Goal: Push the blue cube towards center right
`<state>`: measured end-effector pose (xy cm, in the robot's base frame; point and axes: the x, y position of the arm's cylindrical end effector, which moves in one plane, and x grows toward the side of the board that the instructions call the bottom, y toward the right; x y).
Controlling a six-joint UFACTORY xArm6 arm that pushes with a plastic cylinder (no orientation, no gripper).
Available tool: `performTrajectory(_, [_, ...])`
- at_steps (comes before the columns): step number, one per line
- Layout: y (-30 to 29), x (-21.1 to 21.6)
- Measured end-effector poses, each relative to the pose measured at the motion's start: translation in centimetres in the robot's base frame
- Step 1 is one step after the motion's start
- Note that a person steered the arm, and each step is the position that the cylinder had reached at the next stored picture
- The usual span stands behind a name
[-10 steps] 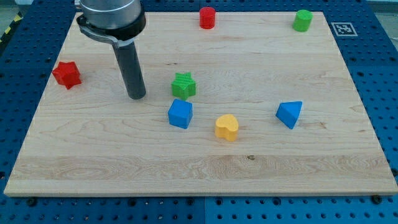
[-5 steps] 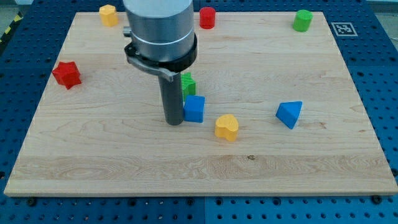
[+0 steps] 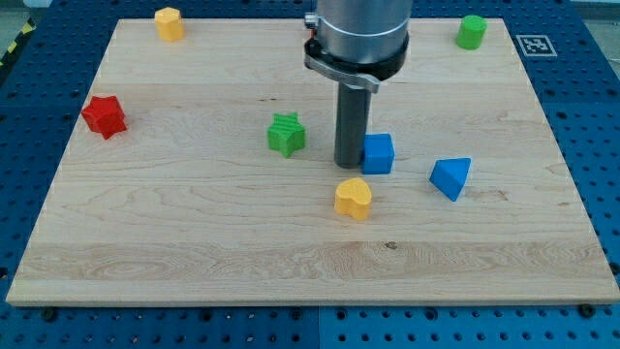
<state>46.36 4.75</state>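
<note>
Rod upright (arm entering from top), my tip (image 3: 349, 164) on board.

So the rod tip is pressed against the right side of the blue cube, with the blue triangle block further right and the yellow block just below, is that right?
Not quite. In the camera view my tip is against the left side of the blue cube, not the right. The blue triangle block does lie further right and the yellow block just below.

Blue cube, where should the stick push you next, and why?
Probably a little further toward the view's right. My tip sits against the left side of the blue cube, which lies only a bit right of the board's middle. The blue triangle block lies further right and slightly lower, so I'd keep the push straight, maybe a touch upward, to pass above it.
</note>
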Motion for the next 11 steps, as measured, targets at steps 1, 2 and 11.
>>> performTrajectory(1, [2.5,0.0])
performTrajectory(2, [4.8,0.0])
performTrajectory(11, [16.4,0.0])
